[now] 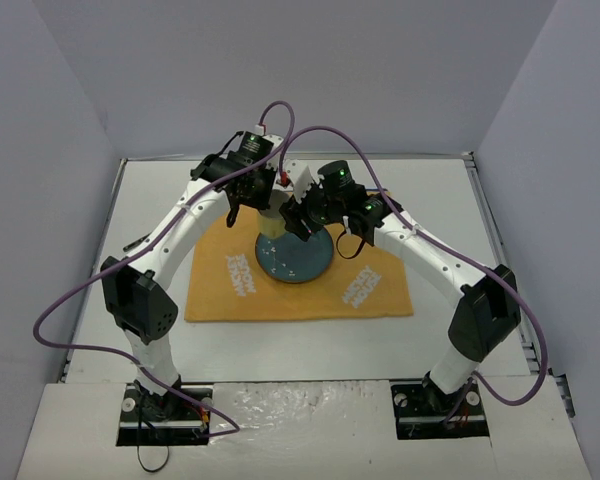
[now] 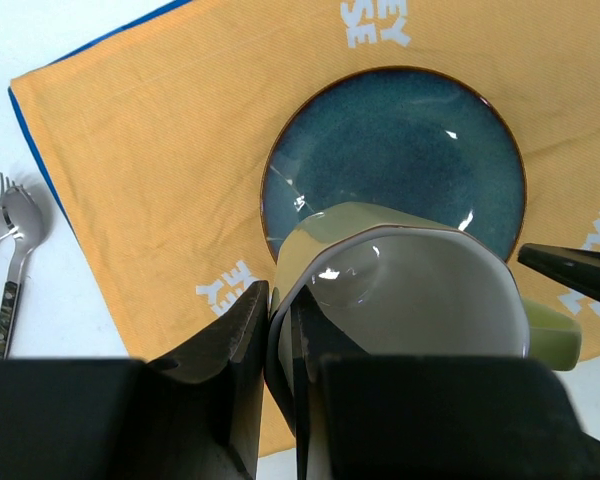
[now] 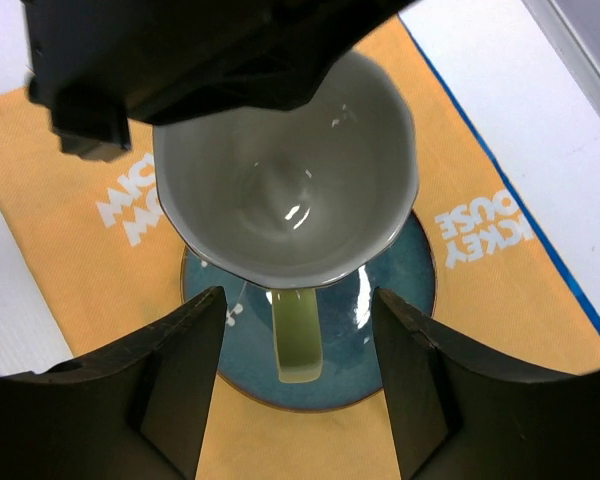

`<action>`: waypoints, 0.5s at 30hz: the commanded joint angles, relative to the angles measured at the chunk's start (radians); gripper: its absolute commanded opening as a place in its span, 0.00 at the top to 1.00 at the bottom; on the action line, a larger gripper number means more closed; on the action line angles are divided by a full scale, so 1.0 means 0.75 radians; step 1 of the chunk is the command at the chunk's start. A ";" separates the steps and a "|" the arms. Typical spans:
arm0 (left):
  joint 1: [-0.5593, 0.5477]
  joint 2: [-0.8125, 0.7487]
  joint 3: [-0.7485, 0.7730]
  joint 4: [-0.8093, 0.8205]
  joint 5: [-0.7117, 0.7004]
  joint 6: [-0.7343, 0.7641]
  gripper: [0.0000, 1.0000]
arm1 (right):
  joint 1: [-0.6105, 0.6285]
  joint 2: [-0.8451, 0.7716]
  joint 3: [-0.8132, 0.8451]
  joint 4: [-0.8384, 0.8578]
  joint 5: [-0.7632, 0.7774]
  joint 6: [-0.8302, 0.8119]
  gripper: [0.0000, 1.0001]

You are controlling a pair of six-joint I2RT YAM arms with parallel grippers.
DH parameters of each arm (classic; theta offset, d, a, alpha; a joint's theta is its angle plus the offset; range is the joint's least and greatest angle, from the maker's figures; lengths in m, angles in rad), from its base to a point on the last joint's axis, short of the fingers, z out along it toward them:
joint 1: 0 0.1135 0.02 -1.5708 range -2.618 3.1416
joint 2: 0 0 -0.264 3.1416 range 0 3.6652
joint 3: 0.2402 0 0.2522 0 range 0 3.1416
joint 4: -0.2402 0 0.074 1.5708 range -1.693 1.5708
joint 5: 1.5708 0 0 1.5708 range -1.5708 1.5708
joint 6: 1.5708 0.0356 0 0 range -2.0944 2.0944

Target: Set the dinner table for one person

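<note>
A pale green mug (image 2: 420,290) with a grey-white inside hangs upright above a dark blue plate (image 2: 400,150). My left gripper (image 2: 278,300) is shut on the mug's rim, one finger inside and one outside. The mug's handle (image 3: 298,340) points toward my right gripper (image 3: 298,300), which is open with a finger on either side of the handle, not touching it. The plate lies on an orange-yellow placemat (image 1: 290,295) on the white dinner table (image 1: 440,200). From above, both grippers meet over the plate's (image 1: 300,262) far edge, the left (image 1: 272,210) beside the right (image 1: 302,220).
A fork and a spoon (image 2: 15,235) lie on the bare table just off the placemat's edge (image 2: 40,170). Purple cables loop over both arms. Grey walls close in the table on three sides.
</note>
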 commanded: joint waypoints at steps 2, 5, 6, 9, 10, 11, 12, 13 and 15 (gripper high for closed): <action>-0.010 -0.160 0.023 0.155 -0.023 0.016 1.00 | 0.014 0.012 0.044 0.014 -0.019 -0.010 0.44; -0.010 -0.174 0.000 0.182 -0.022 0.007 1.00 | 0.016 0.010 0.031 0.010 -0.011 -0.008 0.44; -0.011 -0.178 -0.004 0.189 -0.015 0.001 1.00 | 0.017 0.010 0.026 0.011 -0.008 -0.008 0.44; -0.009 -0.181 -0.011 0.202 -0.011 -0.005 1.00 | 0.016 0.007 0.016 0.011 0.001 -0.008 0.44; -0.009 -0.182 -0.011 0.202 -0.003 -0.005 1.00 | 0.016 0.006 0.016 0.011 0.006 -0.007 0.44; -0.009 -0.183 -0.011 0.202 0.005 -0.005 1.00 | 0.016 0.004 0.016 0.011 0.011 -0.006 0.45; -0.009 -0.186 -0.013 0.203 0.012 -0.006 1.00 | 0.016 0.000 0.016 0.011 0.011 -0.005 0.46; -0.009 -0.188 -0.014 0.204 0.018 -0.006 1.00 | 0.016 -0.003 0.016 0.011 0.012 -0.004 0.47; -0.010 -0.192 -0.018 0.210 0.025 -0.005 1.00 | 0.017 -0.005 0.016 0.011 0.013 -0.007 0.50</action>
